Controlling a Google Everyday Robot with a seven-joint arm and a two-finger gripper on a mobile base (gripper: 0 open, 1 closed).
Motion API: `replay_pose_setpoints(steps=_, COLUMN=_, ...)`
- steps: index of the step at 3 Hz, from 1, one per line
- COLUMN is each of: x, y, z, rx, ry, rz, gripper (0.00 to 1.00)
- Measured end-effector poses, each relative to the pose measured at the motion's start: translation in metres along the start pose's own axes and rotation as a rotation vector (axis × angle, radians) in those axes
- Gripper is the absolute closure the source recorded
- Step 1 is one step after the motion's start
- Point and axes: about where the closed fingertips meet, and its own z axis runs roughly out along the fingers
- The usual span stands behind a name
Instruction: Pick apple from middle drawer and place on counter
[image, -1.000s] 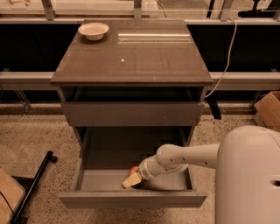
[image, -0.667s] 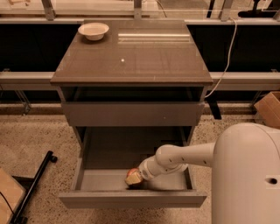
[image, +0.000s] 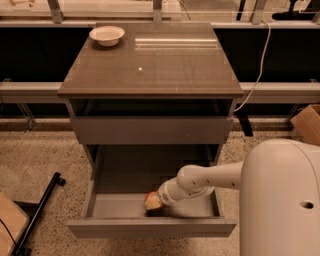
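The small red apple (image: 152, 201) lies in the tray of the open middle drawer (image: 150, 227), near its front middle. My gripper (image: 161, 198) reaches down into the drawer from the right, and its fingers are around the apple. The white arm partly hides the gripper. The glossy brownish-grey counter (image: 165, 65) tops the cabinet above. The apple is not on it.
A white bowl (image: 106, 35) stands at the counter's back left corner. The shut grey drawer panel (image: 150, 130) overhangs the back of the open drawer. My white body (image: 282, 200) fills the lower right. A black stand leg (image: 37, 212) lies on the speckled floor at left, and a cardboard box (image: 307, 122) stands at right.
The gripper tip has closed in on the apple, which has stayed about where it was and now looks rounder and redder. The drawer and bowl have not moved.
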Motion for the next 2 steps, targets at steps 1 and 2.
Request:
replay_pose_setpoints(steps=1, x=-0.028, y=0.006, z=-0.034, rx=-0.027, ry=-0.053, rz=-0.047, gripper=1.0)
replay_pose_setpoints(steps=2, x=-0.109, y=0.008, z=-0.138, rx=-0.083, ry=-0.244, rz=-0.182, gripper=1.0)
